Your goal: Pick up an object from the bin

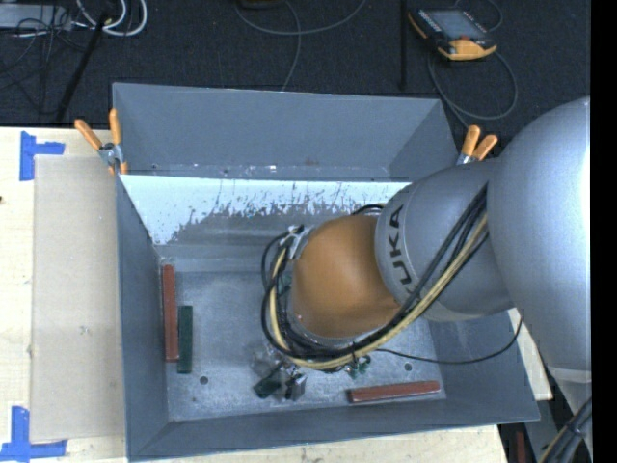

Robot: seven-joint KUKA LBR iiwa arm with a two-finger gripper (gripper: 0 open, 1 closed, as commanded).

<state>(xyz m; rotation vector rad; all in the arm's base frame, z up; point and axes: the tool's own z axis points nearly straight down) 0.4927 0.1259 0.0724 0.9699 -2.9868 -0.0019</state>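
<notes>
Low over the front of the bin [289, 133] floor, just left of its middle, the jaws hang at the end of the arm [453, 249], below its orange cover [337, 278]. From this angle I cannot tell whether they are wide or narrow, and nothing is visible between them.

The step in hand looks like the reach down for a grasp, with no lift begun. Nearest is a red-brown flat bar [393, 392] lying flat near the front wall, to the right of the jaws and apart from them. To take it, the next move would call for a shift to the right, jaws turned across its narrow width, then closing.

By count, three things are visible:
- Two red-brown bars, the second red-brown bar [169, 307] lying along the left wall.
- One shorter dark green bar [183, 340], right beside it.

The arm hides part of the floor, so more may lie beneath.
</notes>
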